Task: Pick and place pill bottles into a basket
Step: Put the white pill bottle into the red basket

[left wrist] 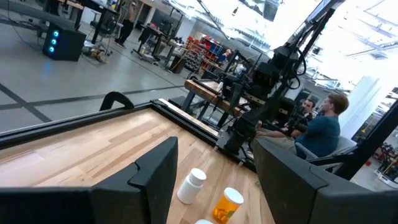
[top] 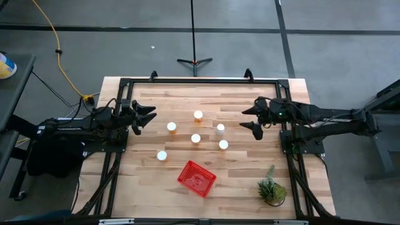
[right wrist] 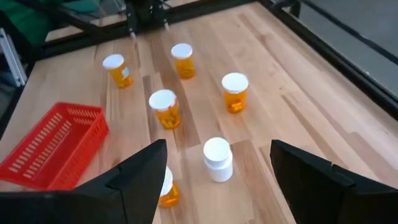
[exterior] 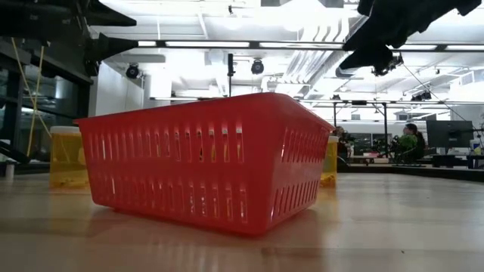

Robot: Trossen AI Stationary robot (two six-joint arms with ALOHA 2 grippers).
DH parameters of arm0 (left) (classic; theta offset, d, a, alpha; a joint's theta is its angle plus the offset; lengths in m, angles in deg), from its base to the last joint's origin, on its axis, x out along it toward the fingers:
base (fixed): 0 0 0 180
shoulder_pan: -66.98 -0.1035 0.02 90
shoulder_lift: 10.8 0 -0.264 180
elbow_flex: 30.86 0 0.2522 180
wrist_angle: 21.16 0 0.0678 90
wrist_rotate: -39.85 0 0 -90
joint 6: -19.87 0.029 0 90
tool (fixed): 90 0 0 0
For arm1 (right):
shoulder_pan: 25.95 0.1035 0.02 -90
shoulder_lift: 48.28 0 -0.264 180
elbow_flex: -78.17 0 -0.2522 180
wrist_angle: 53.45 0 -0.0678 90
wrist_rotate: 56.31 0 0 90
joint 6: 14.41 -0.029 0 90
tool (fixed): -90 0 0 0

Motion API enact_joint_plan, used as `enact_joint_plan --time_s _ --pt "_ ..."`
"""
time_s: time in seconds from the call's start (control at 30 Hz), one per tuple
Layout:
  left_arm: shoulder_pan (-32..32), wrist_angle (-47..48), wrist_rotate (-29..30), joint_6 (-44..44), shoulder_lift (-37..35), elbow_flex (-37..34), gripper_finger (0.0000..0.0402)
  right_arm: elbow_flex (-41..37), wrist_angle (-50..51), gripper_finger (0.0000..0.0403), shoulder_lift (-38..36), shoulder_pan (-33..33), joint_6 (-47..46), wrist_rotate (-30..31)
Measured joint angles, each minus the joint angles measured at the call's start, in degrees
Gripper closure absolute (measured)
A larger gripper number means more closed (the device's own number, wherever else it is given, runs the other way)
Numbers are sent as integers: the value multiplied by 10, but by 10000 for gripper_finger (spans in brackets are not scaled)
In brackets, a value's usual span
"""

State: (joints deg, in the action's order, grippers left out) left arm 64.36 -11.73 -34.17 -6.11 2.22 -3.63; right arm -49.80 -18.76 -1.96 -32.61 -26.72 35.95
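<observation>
Pill bottles: six small cylindrical bottles with round white caps, five with orange-amber bodies (top: pixel 195 138), were seen on the light wooden table (top: pixel 144 181), spread in its middle between the two arms and apart from each other.
Axis of bottles: all six were standing upright, long axis vertical, caps turned up; one of them (right wrist: pixel 217 160) looked white all over.
Basket: the small square red plastic mesh basket (top: pixel 196 178) was placed nearer the front edge, turned diagonally to the table sides, open side up. No bottle could be made out inside it.
Left gripper (top: pixel 147 117): it was held above the table at the left side, arm stretched level, fingers pointed toward the bottles. The fingers were parted and nothing was held between them.
Right gripper (top: pixel 253 118): it was held above the table at the right side, pointed toward the bottles, fingers spread wide, nothing gripped.
Plant: a small green potted plant (top: pixel 272 187) stood at the front right corner.
</observation>
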Motion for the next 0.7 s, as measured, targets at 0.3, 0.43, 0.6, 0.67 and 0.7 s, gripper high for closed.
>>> enact_joint_plan --time_s 0.3,0.43,0.6,0.67,0.7 --pt "0 0 -13 -3 0 0 158 26 -2 125 63 18 3 7" --pt "0 3 -13 0 0 0 158 36 1 125 86 23 4 7" --pt "0 3 -13 0 0 0 158 40 -3 125 107 23 3 6" --pt "0 3 -13 0 0 0 158 40 -12 125 117 23 3 6" --pt "0 3 -13 0 0 0 158 41 -14 125 121 23 4 6"
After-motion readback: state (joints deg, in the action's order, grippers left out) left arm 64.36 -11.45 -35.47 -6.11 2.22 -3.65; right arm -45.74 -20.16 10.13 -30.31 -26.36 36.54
